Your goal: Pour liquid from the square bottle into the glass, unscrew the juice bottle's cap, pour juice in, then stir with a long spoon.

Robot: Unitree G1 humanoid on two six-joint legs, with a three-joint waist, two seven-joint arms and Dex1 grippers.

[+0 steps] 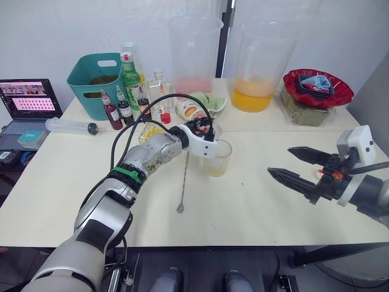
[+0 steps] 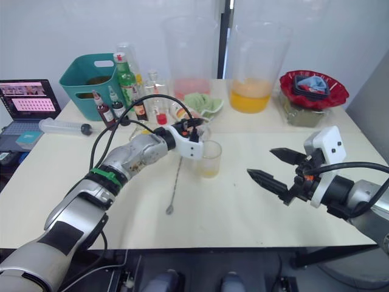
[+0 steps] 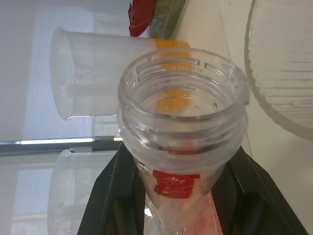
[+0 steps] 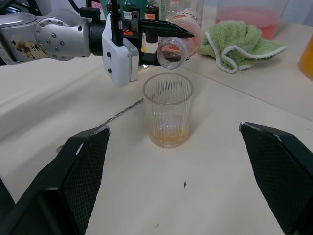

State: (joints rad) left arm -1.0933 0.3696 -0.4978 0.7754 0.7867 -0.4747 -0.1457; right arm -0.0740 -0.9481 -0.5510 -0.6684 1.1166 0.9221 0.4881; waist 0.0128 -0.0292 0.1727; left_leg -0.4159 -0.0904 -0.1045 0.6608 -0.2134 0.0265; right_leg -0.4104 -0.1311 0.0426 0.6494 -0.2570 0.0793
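My left gripper (image 1: 206, 131) is shut on the neck of the juice bottle (image 4: 178, 36). The bottle lies tipped on its side, and its open mouth (image 3: 181, 98) is just above the rim of the glass (image 1: 217, 159). Its cap is out of view. The ribbed glass stands mid-table with a little yellowish liquid at the bottom. The long spoon (image 1: 183, 182) lies flat on the table just left of the glass. A squat clear bottle with yellow liquid, apparently the square bottle (image 1: 148, 130), sits partly hidden behind my left arm. My right gripper (image 1: 281, 162) hovers open and empty to the right of the glass.
At the back stand two huge beakers, one with pink liquid (image 1: 194, 52) and one with orange liquid (image 1: 258, 67). A green cloth (image 1: 209, 100), green bottle (image 1: 130, 79), small sauce bottles (image 1: 112, 112) and a teal basket (image 1: 97, 82) are there too. Red bowls (image 1: 317, 88) sit back right, a laptop (image 1: 27, 100) far left.
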